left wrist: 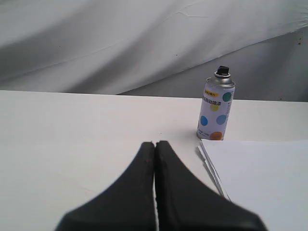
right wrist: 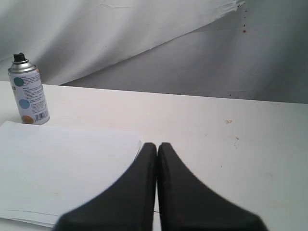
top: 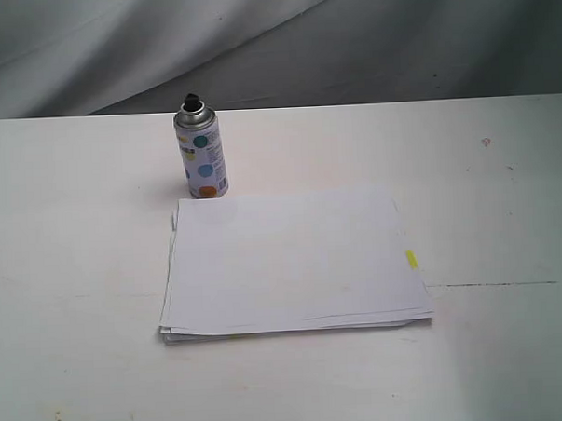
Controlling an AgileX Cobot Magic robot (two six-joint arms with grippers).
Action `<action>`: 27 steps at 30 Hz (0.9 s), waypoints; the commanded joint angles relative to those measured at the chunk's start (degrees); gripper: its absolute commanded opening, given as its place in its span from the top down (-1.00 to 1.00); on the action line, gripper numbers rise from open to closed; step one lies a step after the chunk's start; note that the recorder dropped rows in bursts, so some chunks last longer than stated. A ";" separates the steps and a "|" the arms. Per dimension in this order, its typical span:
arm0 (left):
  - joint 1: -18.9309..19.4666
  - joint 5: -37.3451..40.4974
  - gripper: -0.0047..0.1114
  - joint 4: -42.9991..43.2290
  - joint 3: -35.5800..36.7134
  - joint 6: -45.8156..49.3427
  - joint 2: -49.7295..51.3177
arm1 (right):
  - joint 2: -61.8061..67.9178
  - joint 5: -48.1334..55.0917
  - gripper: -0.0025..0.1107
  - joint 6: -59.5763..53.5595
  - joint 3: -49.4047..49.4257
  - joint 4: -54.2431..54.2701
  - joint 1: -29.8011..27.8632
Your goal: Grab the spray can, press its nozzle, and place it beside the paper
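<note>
Left gripper: the two black fingers are pressed together along their whole visible length, with no gap between the tips and nothing held; they sit low over the bare white table. Right gripper: its jaws are likewise fully closed and hold nothing, with the tips poised over the edge of the paper where it meets the tabletop. Both grippers are well apart from the spray can. In the exterior view the paper lies flat near the middle of the table as a stack of white sheets, its lower layers fanned slightly out along the left and near edges, and a small yellow tab projects at its right edge. The spray can stands upright on the table just beside the paper's far left corner; the left wrist view shows no strip of table between the can's base and the sheets. Its white label carries teal, blue and orange dots, and the black nozzle sits on the silver domed top, uncovered. A thin dark line marks the tabletop right of the paper, with a few small specks farther back. A creased grey-white cloth hangs behind the table's far edge.
</note>
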 commanded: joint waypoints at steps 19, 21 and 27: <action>0.02 -3.81 0.92 1.71 0.31 0.01 -0.11 | -0.13 -0.09 0.96 0.17 0.15 0.09 0.00; 0.02 -7.99 0.92 1.71 0.31 -0.60 -0.11 | -0.13 -0.09 0.96 0.17 0.15 0.09 0.00; 0.02 -13.66 0.92 -3.56 0.31 -9.74 -0.11 | -0.13 -0.09 0.96 0.17 0.15 0.09 0.00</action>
